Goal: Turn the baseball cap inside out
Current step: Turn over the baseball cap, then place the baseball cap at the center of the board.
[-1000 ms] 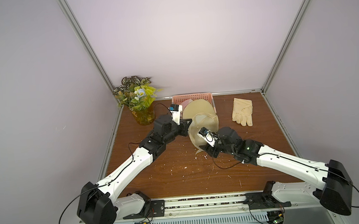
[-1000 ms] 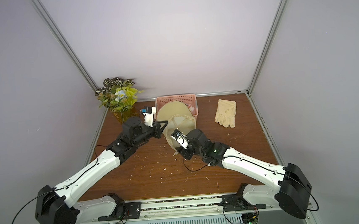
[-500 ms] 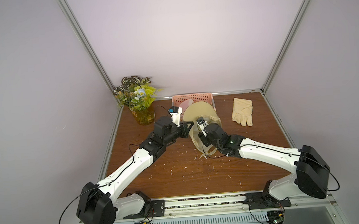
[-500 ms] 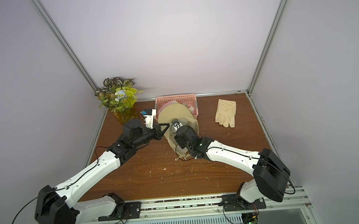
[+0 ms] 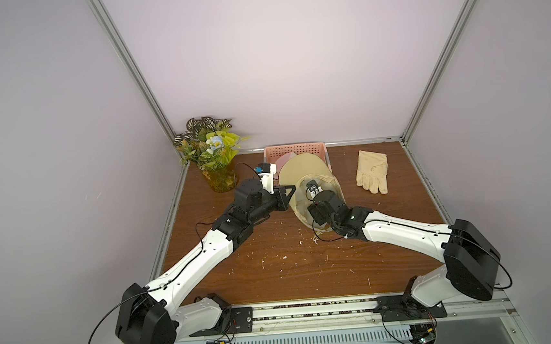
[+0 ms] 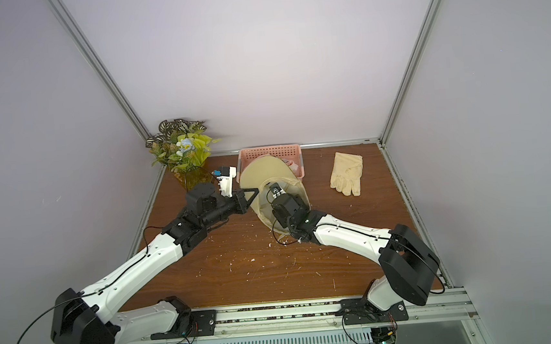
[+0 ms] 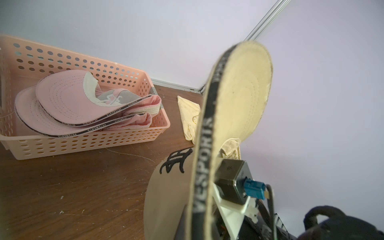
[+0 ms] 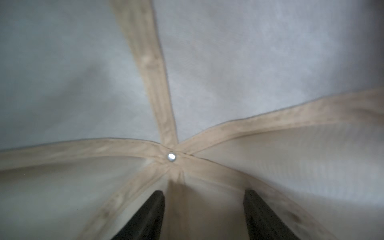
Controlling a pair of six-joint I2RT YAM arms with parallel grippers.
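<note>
Looking along my right gripper (image 8: 203,192), jaws spread inside the cap (image 5: 301,172), I see the crown's rivet (image 8: 171,157) straight ahead, just past the tips. My left gripper (image 5: 291,189) pinches the rim, holding the opening toward the right arm, near the basket (image 5: 294,148).

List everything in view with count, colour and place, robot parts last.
baseball cap: one, tan, held up mid-table, brim toward the basket
spare caps: two, pink, stacked in the basket
basket: one, pink, back edge of the table
glove: one, cream, flat at back right
plant: one, green and yellow, in an amber vase, back left corner
scraps: many, white, scattered on the table
table: one, brown wood
left pincer: one, black, shut on the baseball cap's rim
right pincer: one, black, open inside the crown
</note>
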